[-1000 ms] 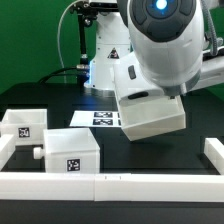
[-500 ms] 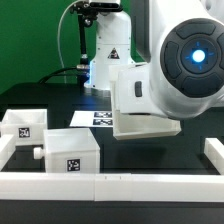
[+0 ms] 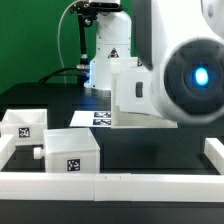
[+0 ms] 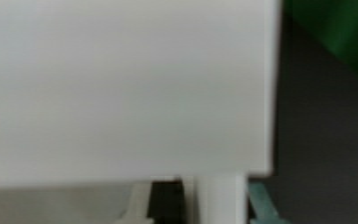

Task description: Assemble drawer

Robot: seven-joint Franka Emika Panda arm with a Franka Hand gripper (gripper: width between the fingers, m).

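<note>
— White plastic everywhere. How many drawer pieces do you count?

— Three. One tall box [image 3: 133, 100] and two shallow ones: a near tray [image 3: 70, 152] and a far tray [image 3: 22, 125]. Both trays sit on the black tabletop [image 3: 150, 155] at the exterior view's left, close together. I can't tell whether they touch.

— Knobs and tags?

— One knob [image 3: 38, 153] shows, on the near tray's side facing the exterior view's left. Each tray shows one square tag.

— Where is the tall box?

— Near the middle of the exterior view, behind the trays. Its side toward the exterior view's right is covered by the one arm [image 3: 195, 80], a blurred white bulk with a blue light. Its base is clear of the tabletop.

— Anything else cut off?

— One marker board [image 3: 90, 119] lies behind the trays, its end toward the exterior view's right hidden by the box. Low rails [image 3: 100, 183] edge the tabletop.

— And the claw?

— Hidden behind the arm. In the wrist view a white wall of the box [image 4: 123, 90] fills nearly everything, so I cannot tell how wide the claw is, but it is holding the box.
</note>
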